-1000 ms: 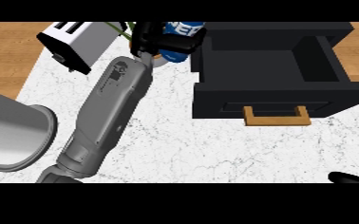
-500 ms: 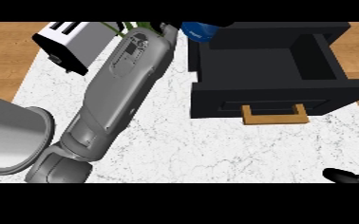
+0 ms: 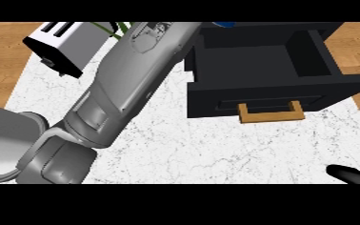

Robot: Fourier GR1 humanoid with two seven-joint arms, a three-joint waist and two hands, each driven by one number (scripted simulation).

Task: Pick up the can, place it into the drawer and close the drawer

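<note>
The black drawer [image 3: 264,83] stands pulled open at the upper right of the white marble counter, its inside bare, with a wooden handle [image 3: 271,113] on its front. Only a thin blue sliver of the can [image 3: 224,24] shows at the picture's top edge, just behind the drawer's back left corner. My left forearm [image 3: 134,83] runs diagonally from the lower left up to that spot; its hand is cut off by the top edge. A small black part of my right hand [image 3: 345,172] shows at the lower right edge.
A silver toaster [image 3: 67,45] sits at the back left, with something green [image 3: 119,27] beside it. A grey rounded shape [image 3: 13,140] fills the lower left edge. Wooden floor shows past the counter's left and right sides.
My left forearm has swung up and to the right toward the drawer. The hand and most of the blue can have passed out of the top of the view.
</note>
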